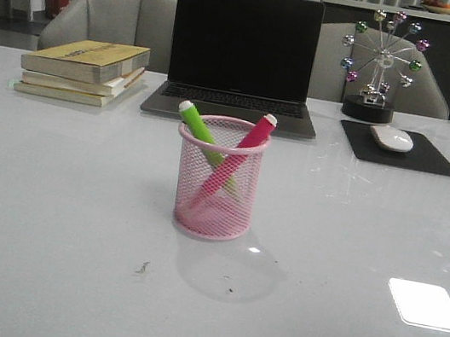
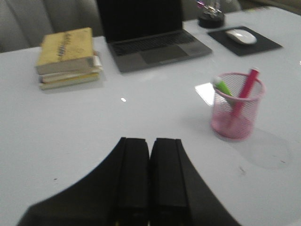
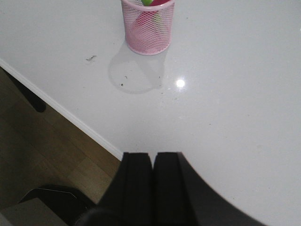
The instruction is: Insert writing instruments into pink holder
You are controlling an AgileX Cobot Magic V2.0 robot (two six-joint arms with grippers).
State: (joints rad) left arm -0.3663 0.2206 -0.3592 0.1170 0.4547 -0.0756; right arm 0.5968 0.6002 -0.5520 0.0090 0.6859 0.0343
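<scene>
Holder (image 1: 215, 193): upright, mid-desk (image 1: 69, 220), in front of laptop (image 1: 243, 50).
Green marker (image 1: 201, 130): inside holder, leaning left.
Pink marker (image 1: 240, 158): inside holder, leaning right, crossing the green.
Left claw (image 2: 150, 155): closed, empty, well apart from holder.
Right claw (image 3: 152, 169): closed, empty, near desk edge.

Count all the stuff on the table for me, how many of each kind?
Marker pens: 2, green and pink
Pink holder: 1
Books: 3, stacked
Laptop: 1
Mouse: 1
Mouse pad: 1
Ferris wheel toy: 1
Total: 10
</scene>
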